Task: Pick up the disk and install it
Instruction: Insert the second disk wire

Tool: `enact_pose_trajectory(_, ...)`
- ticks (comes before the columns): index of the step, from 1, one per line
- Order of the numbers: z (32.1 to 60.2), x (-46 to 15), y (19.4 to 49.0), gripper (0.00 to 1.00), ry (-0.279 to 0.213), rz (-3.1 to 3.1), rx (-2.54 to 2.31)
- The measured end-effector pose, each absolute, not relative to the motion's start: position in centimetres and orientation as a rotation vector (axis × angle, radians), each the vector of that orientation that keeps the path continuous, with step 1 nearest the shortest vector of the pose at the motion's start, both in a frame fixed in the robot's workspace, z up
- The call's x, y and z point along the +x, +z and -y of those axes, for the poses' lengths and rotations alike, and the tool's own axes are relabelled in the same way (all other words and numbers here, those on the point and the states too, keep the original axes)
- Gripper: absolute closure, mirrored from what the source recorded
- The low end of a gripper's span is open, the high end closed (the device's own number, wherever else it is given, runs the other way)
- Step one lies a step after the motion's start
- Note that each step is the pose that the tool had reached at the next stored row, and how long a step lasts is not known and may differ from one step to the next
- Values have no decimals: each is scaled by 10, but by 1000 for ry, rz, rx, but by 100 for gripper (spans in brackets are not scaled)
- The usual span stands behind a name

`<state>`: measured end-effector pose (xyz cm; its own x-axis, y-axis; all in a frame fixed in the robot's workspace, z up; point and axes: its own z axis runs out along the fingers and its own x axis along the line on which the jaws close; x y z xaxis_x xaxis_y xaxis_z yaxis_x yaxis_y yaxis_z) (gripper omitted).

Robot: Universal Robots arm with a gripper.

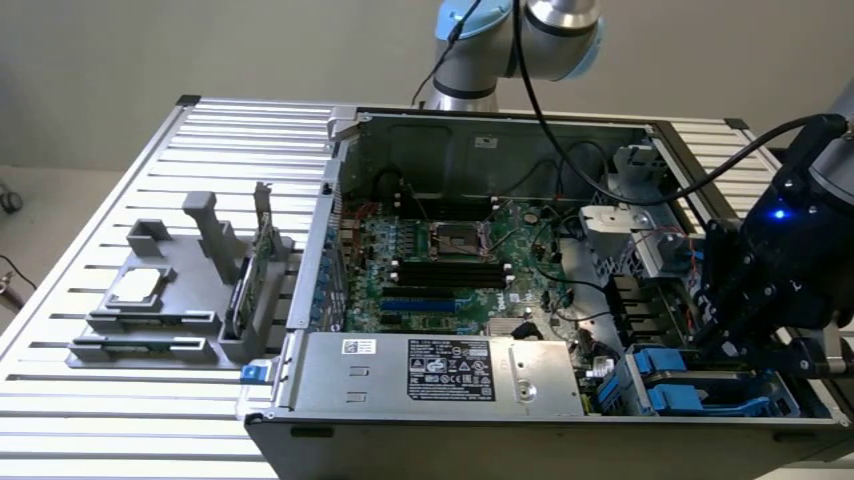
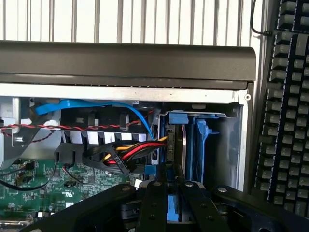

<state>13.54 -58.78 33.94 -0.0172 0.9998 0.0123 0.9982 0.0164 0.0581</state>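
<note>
A slatted metal counter (image 1: 120, 420) carried an opened computer case (image 1: 400, 115), laid on its side so that its motherboard (image 1: 441, 265) faced upward and the interior could be reached from above. A grey power supply box (image 1: 441, 370) with a black-and-white sticker was seen along the case's near edge. Toward the counter's edge at the exterior view's left, a grey parts holder (image 1: 160, 300) was set close beside the case. The pincer (image 1: 747, 335) was lowered into the drive bay at the case's corner at the exterior view's right. Its fingers (image 2: 154, 208) were drawn narrow and appeared closed on the disk (image 2: 174, 212), whose blue rails were seen between them, held edge-down, apparently to slide into the blue bay guides (image 2: 200, 145) just beside it. A keyboard (image 2: 285, 106) lay outside the case.
</note>
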Motion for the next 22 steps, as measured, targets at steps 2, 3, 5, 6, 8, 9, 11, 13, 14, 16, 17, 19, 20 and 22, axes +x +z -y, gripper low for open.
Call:
enact_pose_trajectory(2, 588, 135, 340, 84, 76, -2212, 2186)
enact_pose_trajectory(3, 588, 136, 341, 84, 75, -2209, 2190)
enact_pose_trajectory(5, 588, 136, 342, 84, 74, -2204, 2196)
enact_pose_trajectory(6, 588, 136, 342, 84, 73, -2201, 2199)
enact_pose_trajectory(8, 588, 137, 343, 84, 72, -2196, 2204)
enact_pose_trajectory(9, 588, 137, 343, 84, 72, -2193, 2207)
enact_pose_trajectory(11, 588, 137, 343, 84, 71, -2187, 2213)
enact_pose_trajectory(13, 588, 137, 342, 84, 72, -2181, 2219)
enact_pose_trajectory(14, 588, 137, 342, 84, 72, -2178, 2223)
enact_pose_trajectory(16, 588, 137, 342, 84, 72, -2172, 2228)
enact_pose_trajectory(17, 588, 137, 341, 84, 72, -2170, 2230)
enact_pose_trajectory(19, 588, 137, 341, 84, 72, -2168, 2233)
enact_pose_trajectory(20, 588, 137, 341, 84, 72, -2167, 2234)
enact_pose_trajectory(22, 588, 137, 341, 84, 71, -2166, 2235)
